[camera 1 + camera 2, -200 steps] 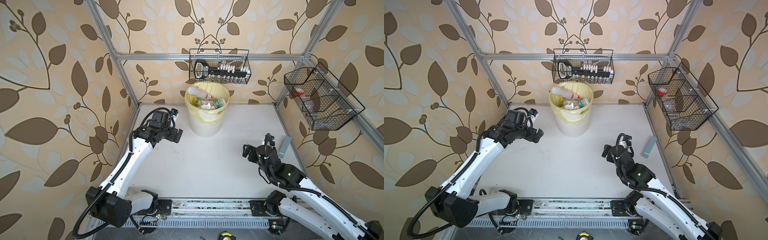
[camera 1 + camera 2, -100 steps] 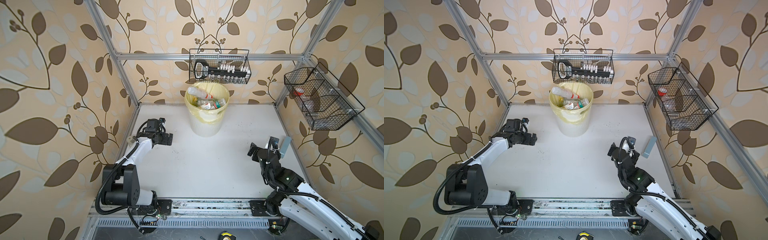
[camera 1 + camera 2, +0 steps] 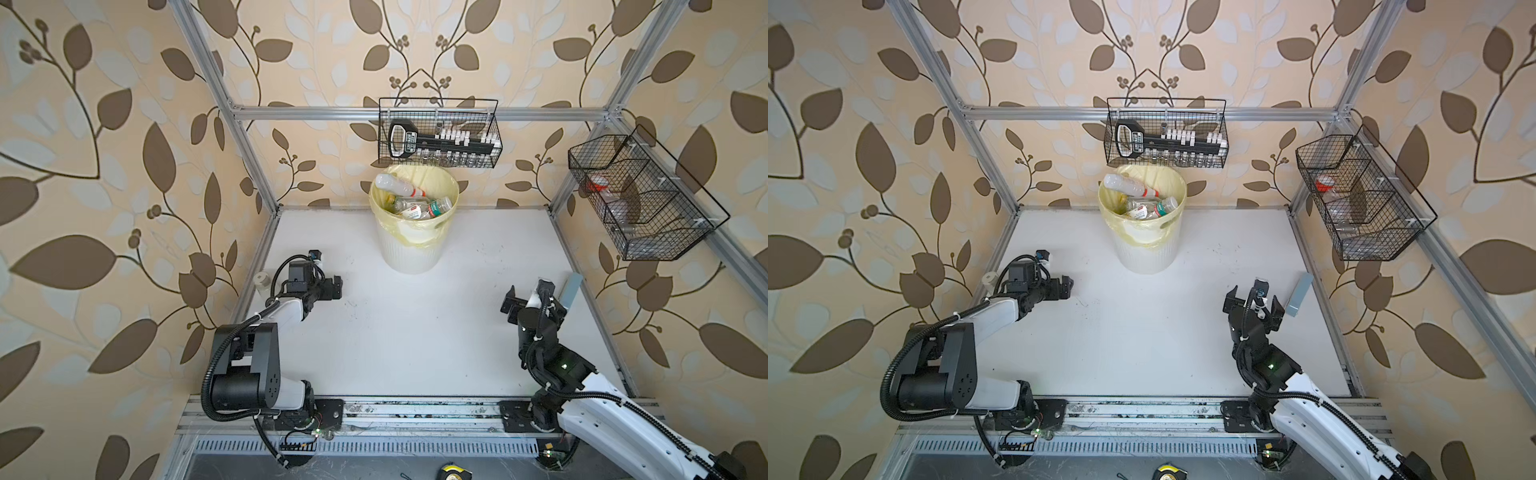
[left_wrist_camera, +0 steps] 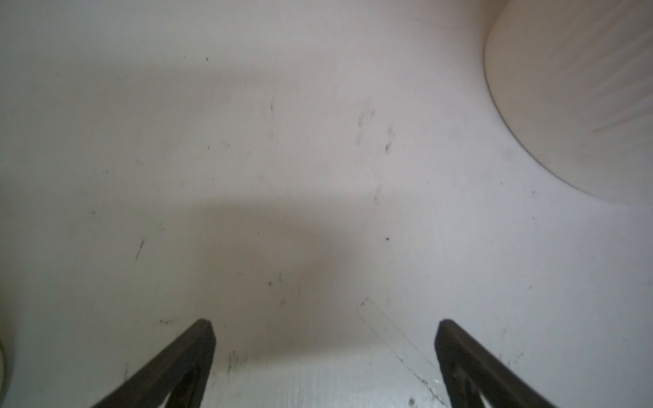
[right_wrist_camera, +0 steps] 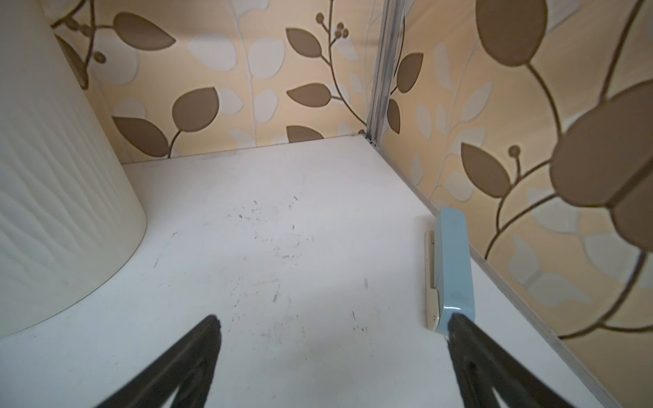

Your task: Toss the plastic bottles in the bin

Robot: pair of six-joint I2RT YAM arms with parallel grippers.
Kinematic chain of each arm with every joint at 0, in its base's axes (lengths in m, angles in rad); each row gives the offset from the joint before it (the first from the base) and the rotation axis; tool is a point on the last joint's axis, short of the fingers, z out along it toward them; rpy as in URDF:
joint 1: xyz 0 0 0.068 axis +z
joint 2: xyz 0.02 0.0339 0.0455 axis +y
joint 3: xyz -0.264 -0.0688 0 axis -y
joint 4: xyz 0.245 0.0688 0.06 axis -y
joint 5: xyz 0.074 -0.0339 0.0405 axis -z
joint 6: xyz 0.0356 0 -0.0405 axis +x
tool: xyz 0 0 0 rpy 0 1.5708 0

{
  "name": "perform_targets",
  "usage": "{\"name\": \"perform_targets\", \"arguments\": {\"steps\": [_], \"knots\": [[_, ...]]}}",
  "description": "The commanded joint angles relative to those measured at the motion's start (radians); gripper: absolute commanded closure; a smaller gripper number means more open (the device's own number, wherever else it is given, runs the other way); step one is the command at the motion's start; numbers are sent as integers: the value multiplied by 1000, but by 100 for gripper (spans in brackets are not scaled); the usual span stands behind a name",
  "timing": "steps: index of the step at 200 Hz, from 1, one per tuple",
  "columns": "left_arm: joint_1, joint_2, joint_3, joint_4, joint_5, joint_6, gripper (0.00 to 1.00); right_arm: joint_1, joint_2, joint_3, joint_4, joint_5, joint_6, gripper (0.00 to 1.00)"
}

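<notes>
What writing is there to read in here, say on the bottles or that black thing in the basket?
Black tool in the back wire basket: white label lettering, too blurred to read.
Plastic bottles in the bin: printed coloured labels, too small to read.
No other writing shows; nothing can be quoted.

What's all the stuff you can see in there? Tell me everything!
bin: one, white with yellow bag, back of table
plastic bottles: at least three showing, mostly clear, inside the bin
back basket: one, black wire, on back rail, holding a black tool and tiny vials
side basket: one, black wire, right wall
stapler: one, pale blue, table's right edge
jar: one, whitish, table's left edge
table: one, white, under everything
left gripper: one, black, open, empty
right gripper: one, black, open, empty, beside the stapler
</notes>
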State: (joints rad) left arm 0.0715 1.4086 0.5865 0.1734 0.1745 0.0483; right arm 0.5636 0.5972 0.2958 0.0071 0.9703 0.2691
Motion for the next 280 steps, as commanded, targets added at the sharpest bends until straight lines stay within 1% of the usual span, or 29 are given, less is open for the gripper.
{"name": "perform_targets", "arguments": {"steps": [1, 20, 34, 49, 56, 68, 84, 88, 95, 100, 104, 116, 127, 138, 164, 174, 184, 197, 211, 240, 249, 263, 274, 280], "knots": [[-3, -27, -52, 237, 3, -5, 1, -40, -12, -78, 230, 77, -136, 0], [-3, -23, -103, 318, 42, 12, 1, -91, -30, -141, 338, 95, -126, 0], [-1, -15, -157, 412, 53, 18, 1, -133, -34, -211, 480, 83, -136, 0], [0, 12, -208, 528, 61, 21, 1, -177, -19, -286, 634, 84, -118, 0], [2, 11, -208, 526, 51, 12, 1, -198, -6, -309, 689, 85, -104, 0], [7, 13, -203, 518, 56, 10, 1, -235, 21, -325, 730, 81, -90, 0], [13, 21, -214, 540, 56, 4, 1, -280, 65, -319, 745, 42, -116, 0], [16, 23, -226, 567, 64, 4, 1, -288, 79, -320, 758, 29, -122, 0], [20, 84, -254, 676, 76, 0, 1, -306, 106, -324, 787, 17, -119, 0], [24, 102, -263, 719, 72, -11, 1, -316, 128, -326, 814, 15, -109, 0], [29, 101, -260, 706, 78, -14, 1, -323, 148, -331, 834, 11, -99, 0], [32, 65, -230, 583, 76, -4, 1, -354, 209, -341, 907, -16, -73, 0], [32, 86, -238, 642, 77, -12, 1, -377, 272, -338, 954, -40, -64, 0], [34, 73, -227, 591, 78, -9, 1, -393, 342, -332, 1011, -56, -67, 0], [34, 76, -230, 604, 79, -11, 1, -417, 537, -333, 1213, -104, -72, 0], [33, 75, -227, 597, 78, -11, 1, -413, 604, -325, 1297, -112, -126, 0], [34, 76, -227, 600, 79, -12, 1, -388, 599, -298, 1241, -104, -141, 0], [34, 75, -226, 598, 77, -11, 1, -402, 569, -263, 1128, -172, -124, 0], [34, 73, -228, 597, 77, -11, 1, -433, 585, -252, 1126, -219, -123, 0], [34, 75, -227, 597, 77, -11, 1, -444, 570, -239, 1076, -248, -108, 0], [34, 74, -227, 597, 77, -11, 1, -442, 580, -241, 1096, -285, -132, 0], [34, 75, -226, 597, 77, -11, 1, -428, 606, -227, 1108, -378, -190, 0], [34, 74, -226, 597, 77, -11, 1, -395, 652, -209, 1129, -455, -265, 0], [34, 75, -227, 597, 77, -11, 1, -378, 690, -200, 1170, -476, -309, 0]]}}
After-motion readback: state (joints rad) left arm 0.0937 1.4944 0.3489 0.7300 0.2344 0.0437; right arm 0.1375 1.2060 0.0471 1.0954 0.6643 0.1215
